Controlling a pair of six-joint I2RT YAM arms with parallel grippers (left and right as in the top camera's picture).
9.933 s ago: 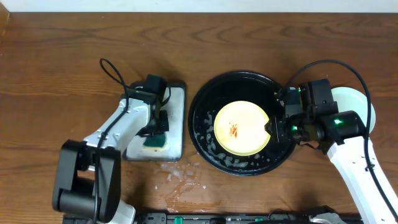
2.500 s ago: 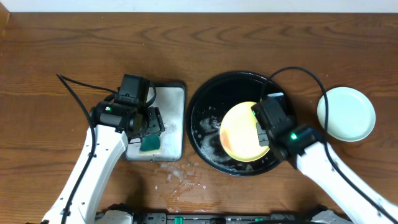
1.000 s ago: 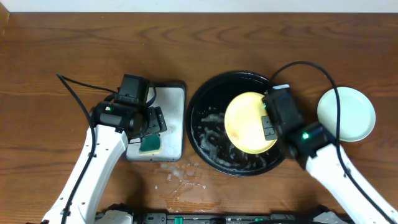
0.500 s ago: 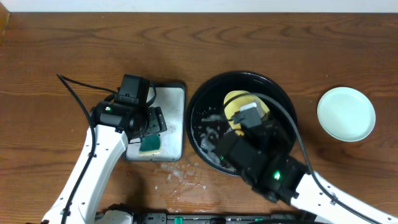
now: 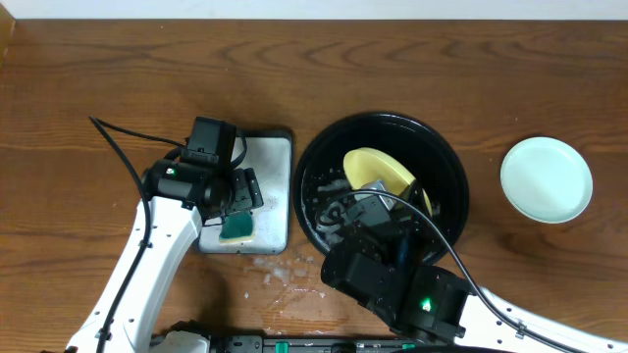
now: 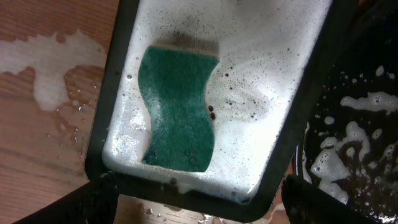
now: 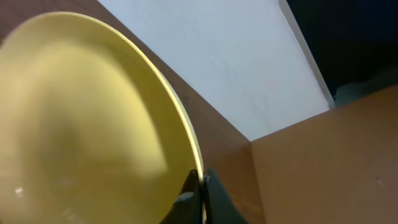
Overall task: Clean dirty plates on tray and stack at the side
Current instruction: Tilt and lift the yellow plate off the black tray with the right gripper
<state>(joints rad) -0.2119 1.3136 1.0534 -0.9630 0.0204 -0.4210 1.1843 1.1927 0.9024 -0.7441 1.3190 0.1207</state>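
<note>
We see the task partway done. The right gripper (image 7: 200, 185) is clamped on the rim of the yellow plate (image 5: 378, 172), holding it tilted on edge over the black tray (image 5: 442, 147), whose foam-flecked floor lies well below the gripper. A mint-green plate (image 5: 547, 179) sits on the table well apart from that gripper, out past the tray's rim on the robot's right; we judge this to be the start of the stack. The left gripper (image 5: 238, 196) hangs with its fingers spread wide and holding nothing. The green sponge (image 6: 177, 109) lies directly beneath it in the soapy grey tray (image 5: 275, 167). We judge that the yellow plate has yet to be set on the stack. Several things are hard to make out. The right arm covers part of the yellow plate and much of the black tray in the overhead view. The wrist view is blurred, so we cannot tell whether any sauce remains. We cannot tell whether a second mint plate lies under the first.
</note>
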